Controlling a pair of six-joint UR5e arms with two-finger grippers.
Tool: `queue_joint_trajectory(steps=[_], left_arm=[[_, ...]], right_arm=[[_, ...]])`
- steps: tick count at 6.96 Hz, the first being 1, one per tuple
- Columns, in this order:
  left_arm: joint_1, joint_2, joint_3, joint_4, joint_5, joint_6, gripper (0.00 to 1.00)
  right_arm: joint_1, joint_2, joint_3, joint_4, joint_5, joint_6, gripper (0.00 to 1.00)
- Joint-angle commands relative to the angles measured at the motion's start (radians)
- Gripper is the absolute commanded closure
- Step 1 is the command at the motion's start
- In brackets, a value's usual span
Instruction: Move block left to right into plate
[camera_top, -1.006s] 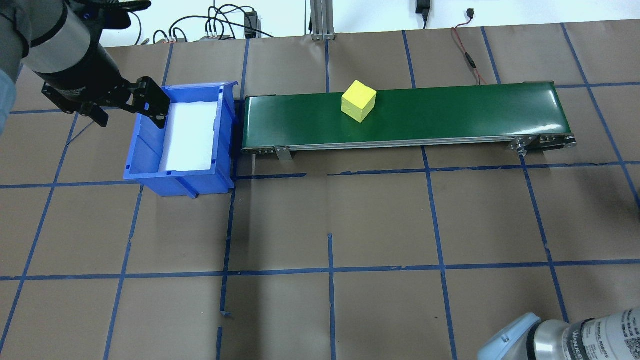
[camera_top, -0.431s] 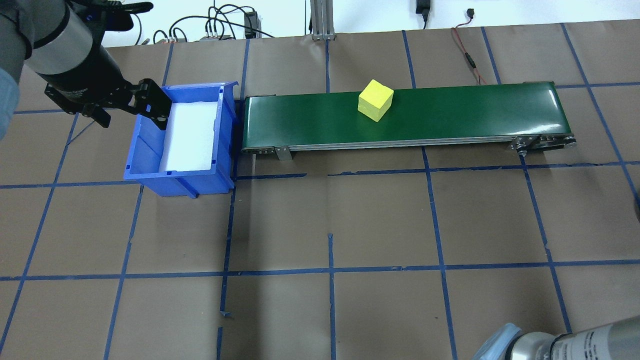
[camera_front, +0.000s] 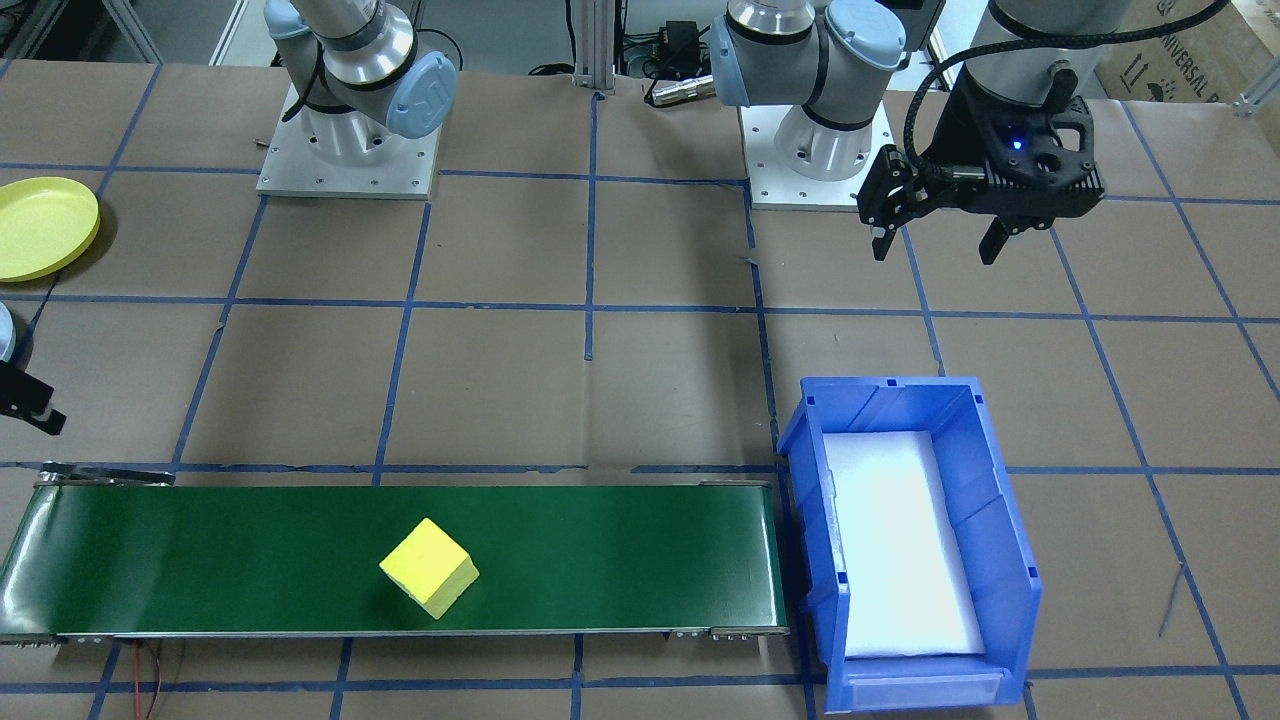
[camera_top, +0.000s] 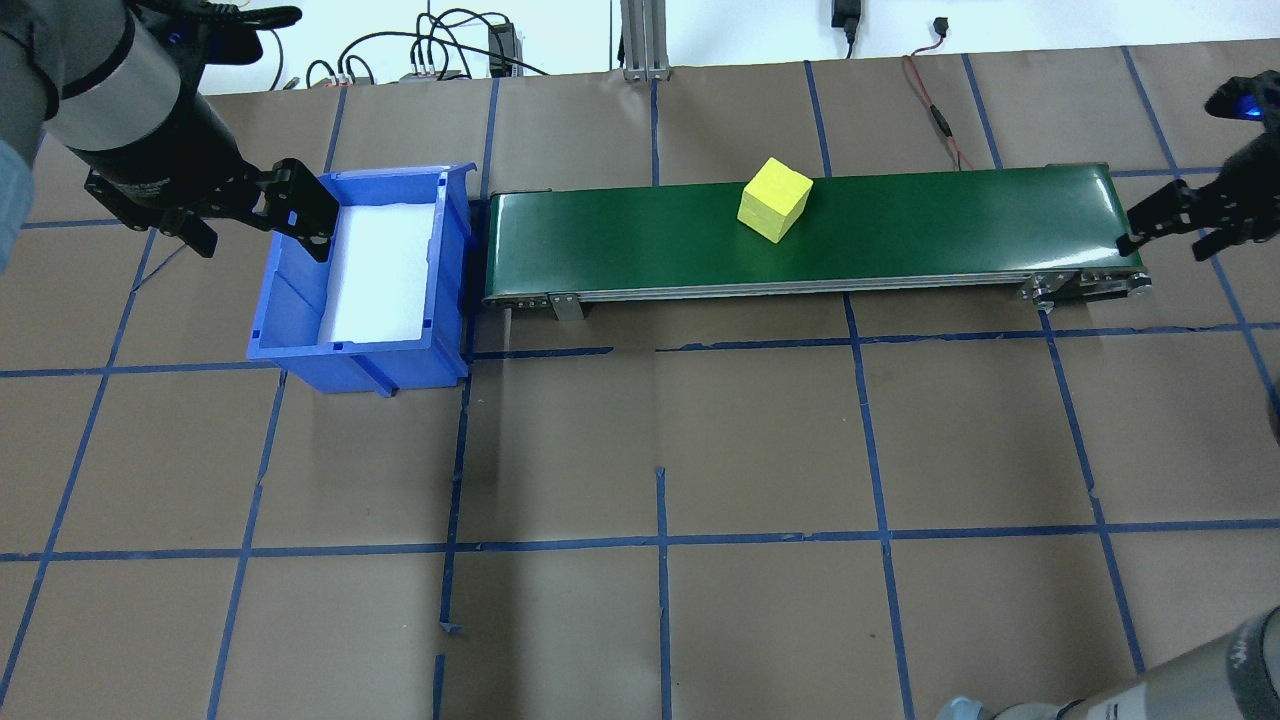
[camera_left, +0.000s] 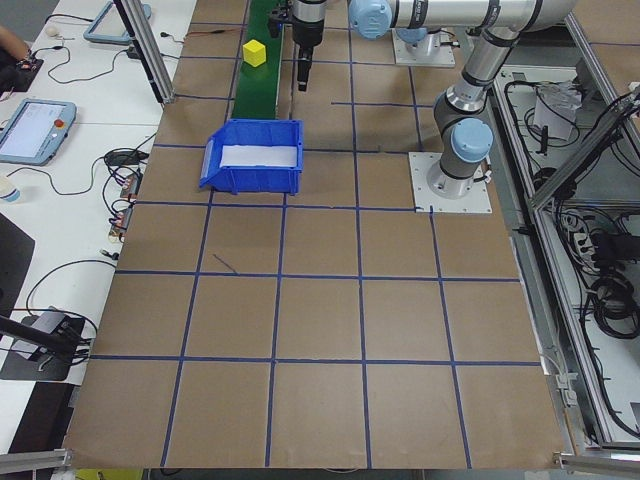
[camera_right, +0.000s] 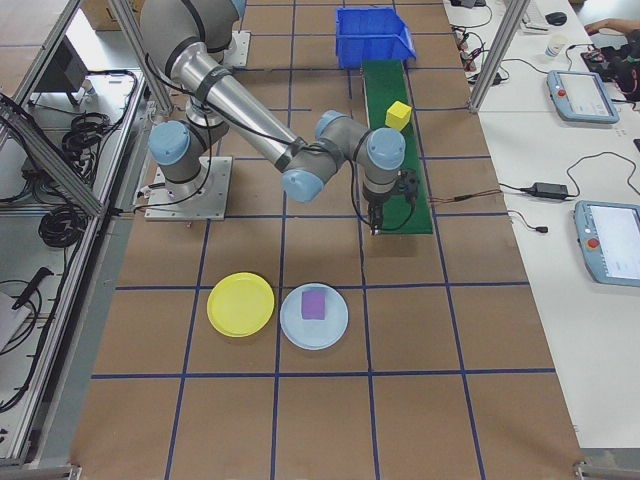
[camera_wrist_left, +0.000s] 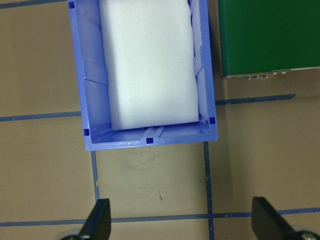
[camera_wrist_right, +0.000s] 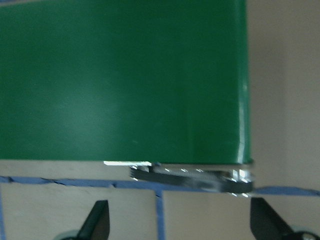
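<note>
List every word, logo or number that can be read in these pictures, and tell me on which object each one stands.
"UNIVERSAL", with the rest cut off: on the brown cardboard box in the top right corner of the front-facing view.
"UR" logo, faint: on the light blue round joint cap.
Grey handheld tablet screens: too small to read.
No text shows on the yellow cube block, the green conveyor belt or the blue plastic bin.

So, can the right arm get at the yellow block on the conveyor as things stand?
Probably yes. The right end effector hangs open at the belt's right end, and the yellow block sits alone mid-belt on the green conveyor. Nothing stands between them.
</note>
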Motion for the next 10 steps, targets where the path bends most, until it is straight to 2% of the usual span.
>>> queue_joint_trajectory(steps=[1, 2, 3, 4, 6, 8, 10], left_arm=[[0.003, 0.000, 0.000, 0.001, 0.000, 0.001, 0.00], [0.004, 0.000, 0.000, 0.003, 0.000, 0.001, 0.00], [0.004, 0.000, 0.000, 0.003, 0.000, 0.001, 0.00], [0.004, 0.000, 0.000, 0.003, 0.000, 0.001, 0.00], [0.004, 0.000, 0.000, 0.003, 0.000, 0.001, 0.00], [0.004, 0.000, 0.000, 0.003, 0.000, 0.001, 0.00], [0.004, 0.000, 0.000, 0.003, 0.000, -0.001, 0.00]], right_arm=[[0.069, 0.013, -0.018, 0.002, 0.156, 0.181, 0.00], [0.118, 0.010, -0.039, -0.012, 0.161, 0.336, 0.00], [0.173, 0.017, -0.069, -0.024, 0.161, 0.377, 0.00], [0.186, 0.035, -0.061, -0.026, 0.163, 0.476, 0.00], [0.252, 0.039, -0.061, -0.099, 0.160, 0.643, 0.00], [0.271, 0.069, -0.057, -0.139, 0.161, 0.730, 0.00], [0.271, 0.117, -0.060, -0.173, 0.158, 0.697, 0.00]])
